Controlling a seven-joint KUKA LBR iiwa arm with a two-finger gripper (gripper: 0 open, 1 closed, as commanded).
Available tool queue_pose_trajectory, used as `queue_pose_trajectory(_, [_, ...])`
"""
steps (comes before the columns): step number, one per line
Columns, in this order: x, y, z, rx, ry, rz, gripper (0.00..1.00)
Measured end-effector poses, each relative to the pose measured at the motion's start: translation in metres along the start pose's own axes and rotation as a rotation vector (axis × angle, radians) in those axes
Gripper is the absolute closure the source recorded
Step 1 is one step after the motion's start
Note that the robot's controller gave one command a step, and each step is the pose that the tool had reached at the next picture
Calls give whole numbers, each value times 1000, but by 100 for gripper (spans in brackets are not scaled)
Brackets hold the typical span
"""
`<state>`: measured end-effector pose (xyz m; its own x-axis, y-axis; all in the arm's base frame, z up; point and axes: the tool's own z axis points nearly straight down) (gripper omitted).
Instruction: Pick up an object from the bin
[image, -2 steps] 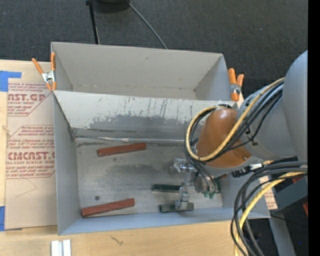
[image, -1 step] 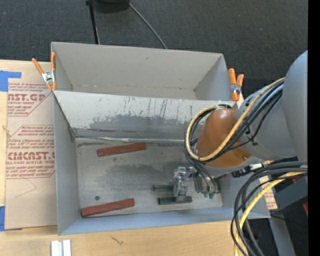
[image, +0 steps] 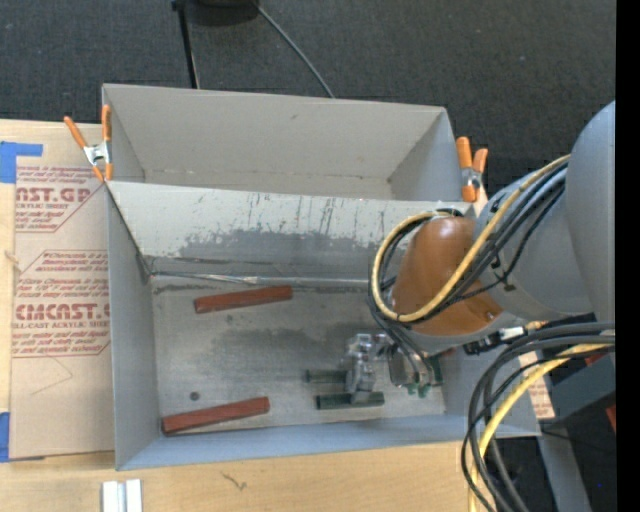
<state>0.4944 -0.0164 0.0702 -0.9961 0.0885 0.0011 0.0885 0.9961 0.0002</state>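
Observation:
My gripper (image: 316, 390) is low over the bin floor at the front right. Its two dark fingers point left and stand apart, open, with bare floor between them. A reddish-brown flat bar (image: 216, 415) lies along the front wall, to the left of the fingertips and apart from them. A second reddish-brown bar (image: 243, 299) lies further back, near the foot of the back wall.
The arm with its orange cover and looped cables fills the bin's right side. A small dark speck (image: 195, 397) sits on the floor just above the front bar.

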Motion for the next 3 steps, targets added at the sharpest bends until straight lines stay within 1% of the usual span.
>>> queue_pose_trajectory(1, [-49, -13, -117, -1, -3, 28, 100])
queue_pose_trajectory(2, [-49, -13, -117, 0, -3, 27, 100])
queue_pose_trajectory(3, [-52, -18, -152, -1, 3, 79, 100])
